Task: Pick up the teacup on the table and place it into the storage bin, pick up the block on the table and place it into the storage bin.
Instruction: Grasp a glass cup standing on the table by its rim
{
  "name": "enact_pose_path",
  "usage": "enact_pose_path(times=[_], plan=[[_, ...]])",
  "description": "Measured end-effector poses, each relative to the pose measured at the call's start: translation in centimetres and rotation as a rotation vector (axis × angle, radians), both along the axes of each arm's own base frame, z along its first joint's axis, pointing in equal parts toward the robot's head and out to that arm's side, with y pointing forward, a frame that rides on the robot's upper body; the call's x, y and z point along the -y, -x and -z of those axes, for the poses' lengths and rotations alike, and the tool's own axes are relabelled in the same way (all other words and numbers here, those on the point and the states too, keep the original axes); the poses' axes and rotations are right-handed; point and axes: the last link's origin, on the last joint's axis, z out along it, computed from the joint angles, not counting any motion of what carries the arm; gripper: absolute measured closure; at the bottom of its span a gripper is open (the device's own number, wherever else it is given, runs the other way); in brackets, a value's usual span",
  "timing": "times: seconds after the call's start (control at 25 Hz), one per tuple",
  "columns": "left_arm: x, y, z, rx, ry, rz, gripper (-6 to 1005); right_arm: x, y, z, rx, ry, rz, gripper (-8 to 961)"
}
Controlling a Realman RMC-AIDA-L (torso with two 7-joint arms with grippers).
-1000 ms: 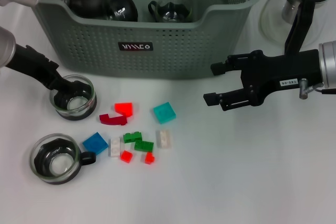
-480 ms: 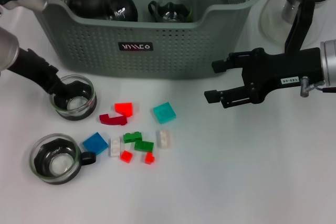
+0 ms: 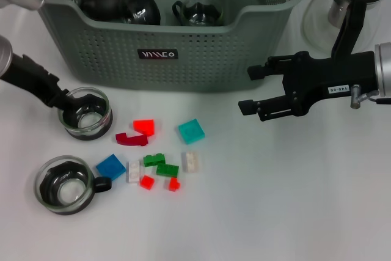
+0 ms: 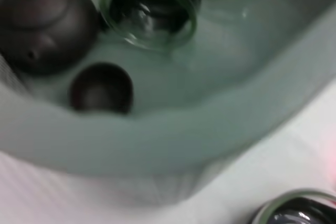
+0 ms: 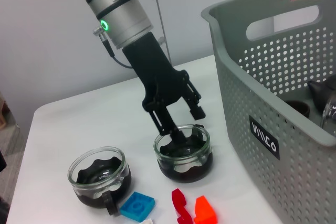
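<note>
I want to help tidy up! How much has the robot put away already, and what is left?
Done: dark teaware already sits in the storage bin. In hand: the left gripper has one finger inside the rim of a glass teacup, not lifted. Left: the second teacup and every block. The right gripper hovers open, empty.

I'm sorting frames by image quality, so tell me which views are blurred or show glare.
Left wrist view: soft and out of focus throughout, the storage bin rim smeared and the dark teapot inside without crisp edges. Head view: sharp, with reflections on the glass pitcher and on the teacup at the left gripper. Right wrist view: crisp, evenly lit, the bin's label readable.
</note>
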Motion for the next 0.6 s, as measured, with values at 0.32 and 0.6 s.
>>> enact_pose_path(times=[0.32, 0.6], plan=[[-0.4, -1.1, 0.5, -0.009, 0.000, 0.012, 217, -0.1, 0.1, 0.0, 0.000, 0.000, -0.002, 102], [0.0, -0.5, -0.5, -0.001, -0.033, -0.123, 218, -0.2, 0.2, -0.1, -0.004, -0.005, -0.001, 103]])
